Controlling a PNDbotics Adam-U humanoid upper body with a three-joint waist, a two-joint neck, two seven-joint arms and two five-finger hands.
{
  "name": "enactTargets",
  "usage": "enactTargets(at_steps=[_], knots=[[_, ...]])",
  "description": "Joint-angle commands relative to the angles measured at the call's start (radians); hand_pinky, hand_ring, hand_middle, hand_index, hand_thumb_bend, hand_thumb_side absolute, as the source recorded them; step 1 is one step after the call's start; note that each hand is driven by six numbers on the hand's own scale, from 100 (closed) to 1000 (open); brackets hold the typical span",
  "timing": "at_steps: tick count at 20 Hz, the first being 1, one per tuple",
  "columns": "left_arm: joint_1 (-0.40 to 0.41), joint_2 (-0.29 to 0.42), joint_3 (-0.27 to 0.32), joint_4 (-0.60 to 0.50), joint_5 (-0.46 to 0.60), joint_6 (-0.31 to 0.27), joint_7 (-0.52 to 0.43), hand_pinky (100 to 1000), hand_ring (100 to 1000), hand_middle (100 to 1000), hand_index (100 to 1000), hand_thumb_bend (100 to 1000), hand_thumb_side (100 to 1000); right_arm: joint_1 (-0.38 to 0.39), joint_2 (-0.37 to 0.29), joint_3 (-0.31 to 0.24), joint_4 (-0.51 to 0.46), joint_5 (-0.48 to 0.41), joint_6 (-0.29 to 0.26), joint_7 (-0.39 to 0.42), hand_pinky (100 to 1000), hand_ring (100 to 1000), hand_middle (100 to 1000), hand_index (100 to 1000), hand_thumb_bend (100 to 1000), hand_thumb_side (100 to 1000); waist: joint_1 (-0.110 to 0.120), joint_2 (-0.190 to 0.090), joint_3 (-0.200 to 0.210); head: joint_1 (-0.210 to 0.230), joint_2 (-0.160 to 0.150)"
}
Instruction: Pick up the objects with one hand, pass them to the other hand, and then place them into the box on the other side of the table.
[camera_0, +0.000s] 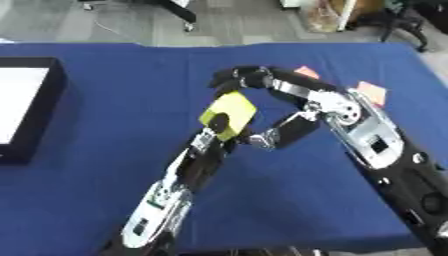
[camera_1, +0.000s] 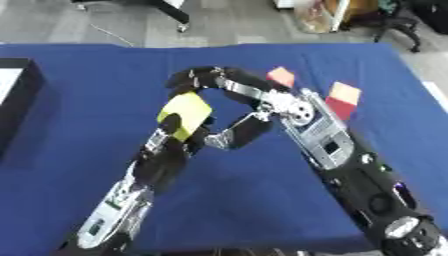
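A flat yellow block (camera_0: 234, 107) is held up above the middle of the blue table (camera_0: 114, 150), between both hands. My left hand (camera_0: 213, 136) reaches up from the lower left and pinches the block's lower part, with a dark thumb lying on its face. My right hand (camera_0: 302, 107) arches in from the right. Its curled fingers (camera_0: 238, 78) hook over the block's top edge and its thumb (camera_0: 273, 136) sits just under the block's lower corner. The black box with a white inside (camera_0: 42, 107) stands at the table's left edge.
Two orange-pink blocks lie on the table behind my right arm, one (camera_1: 281, 76) near the wrist and one (camera_1: 343, 95) farther right. Chair and table legs stand on the floor past the far edge.
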Motion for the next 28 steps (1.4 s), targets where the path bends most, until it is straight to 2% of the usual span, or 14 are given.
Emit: enactTargets(at_steps=[1, 3, 7, 14, 22, 26, 28], knots=[[-0.033, -0.027, 0.014, -0.019, 0.023, -0.005, 0.030, 942, 606, 478, 704, 200, 771, 0.001, 0.001, 0.018, 0.002, 0.014, -0.006, 0.014, 844, 1000, 881, 425, 100, 100, 0.000, -0.010, -0.002, 0.002, -0.003], [-0.035, -0.028, 0.015, -0.020, 0.029, -0.005, 0.047, 940, 598, 466, 687, 149, 792, 0.003, 0.003, 0.020, 0.005, 0.018, -0.008, 0.016, 844, 1000, 881, 423, 100, 100, 0.000, -0.010, -0.002, 0.003, -0.003], [-0.036, -0.029, 0.018, -0.021, 0.035, -0.006, 0.080, 929, 576, 440, 654, 105, 774, 0.006, 0.007, 0.023, 0.013, 0.026, -0.012, 0.020, 844, 1000, 882, 420, 100, 100, 0.000, -0.010, -0.003, 0.004, -0.003], [-0.037, -0.028, 0.020, -0.022, 0.037, -0.004, 0.139, 908, 527, 364, 574, 100, 724, 0.006, 0.011, 0.024, 0.018, 0.033, -0.016, 0.021, 844, 1000, 884, 430, 100, 100, 0.001, -0.010, -0.006, 0.002, -0.003], [-0.036, -0.026, 0.023, -0.022, 0.010, 0.008, 0.182, 899, 507, 330, 538, 100, 698, 0.007, 0.010, 0.023, 0.013, 0.036, -0.016, 0.018, 844, 1000, 887, 461, 100, 124, 0.001, -0.010, -0.006, 0.002, -0.003], [-0.035, -0.024, 0.025, -0.019, -0.004, 0.012, 0.196, 898, 504, 322, 532, 100, 688, 0.008, 0.009, 0.021, 0.006, 0.037, -0.016, 0.016, 845, 1000, 895, 524, 100, 186, 0.000, -0.011, -0.005, 0.002, -0.003], [-0.035, -0.022, 0.027, -0.018, -0.019, 0.011, 0.202, 899, 502, 318, 530, 100, 683, 0.008, 0.008, 0.018, -0.003, 0.034, -0.016, 0.017, 849, 1000, 903, 612, 100, 229, 0.000, -0.011, -0.006, 0.003, -0.003]])
